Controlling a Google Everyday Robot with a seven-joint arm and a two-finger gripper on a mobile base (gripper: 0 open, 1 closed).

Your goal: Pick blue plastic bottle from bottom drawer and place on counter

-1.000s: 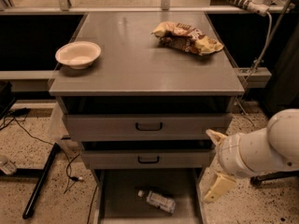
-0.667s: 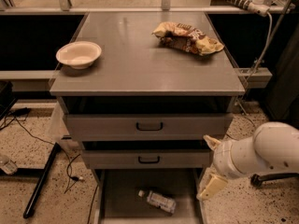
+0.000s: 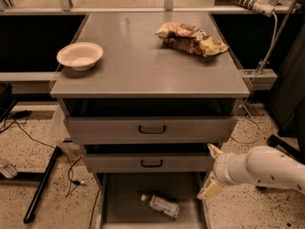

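The blue plastic bottle point(image 3: 162, 205) lies on its side on the floor of the open bottom drawer point(image 3: 124, 194), cap toward the left. The counter point(image 3: 143, 66) is the grey top of the cabinet above. My gripper point(image 3: 211, 171) is at the end of the white arm, at the drawer's right edge, just right of and above the bottle. Its two pale fingers point(image 3: 209, 189) stand apart, and nothing is between them.
A white bowl point(image 3: 79, 56) sits on the counter's left side and a crumpled chip bag point(image 3: 191, 38) at the back right. Two shallower drawers with black handles point(image 3: 152, 129) stick out above the bottom drawer. Cables and a black stand leg point(image 3: 43, 185) lie on the floor at left.
The arm and gripper have moved left and down toward the bottom drawer's right edge. The bottle has not moved.
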